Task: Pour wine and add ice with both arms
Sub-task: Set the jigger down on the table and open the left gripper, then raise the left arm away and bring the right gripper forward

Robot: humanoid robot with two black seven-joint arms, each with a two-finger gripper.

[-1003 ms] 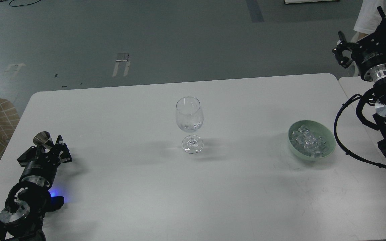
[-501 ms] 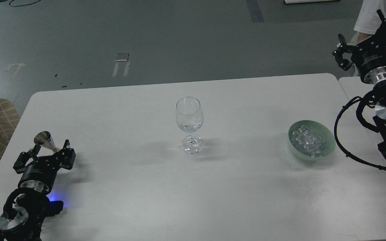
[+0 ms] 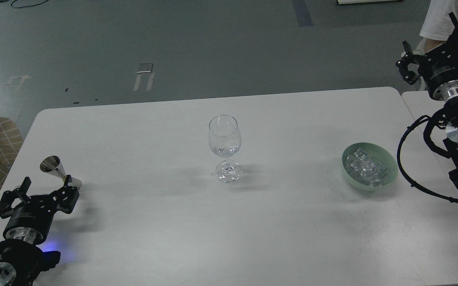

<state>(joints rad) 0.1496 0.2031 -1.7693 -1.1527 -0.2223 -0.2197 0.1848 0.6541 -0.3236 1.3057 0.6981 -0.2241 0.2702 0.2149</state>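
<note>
wine glass (image 3: 224, 137) holds wine (image 3: 225, 150); green bowl (image 3: 389, 157) holds ice (image 3: 365, 168).

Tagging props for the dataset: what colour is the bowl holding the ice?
Pale green bowl, clearest in the head view, table's right side.

Centre: glass (image 3: 224, 147) on the desk (image 3: 173, 222)
Right: bowl (image 3: 388, 176) holding ice (image 3: 365, 168)
Left: jigger (image 3: 56, 170) near the desk edge

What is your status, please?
Left gripper open beside jigger. Right gripper open, raised. Glass upright, ice in bowl. Path clear.
</note>
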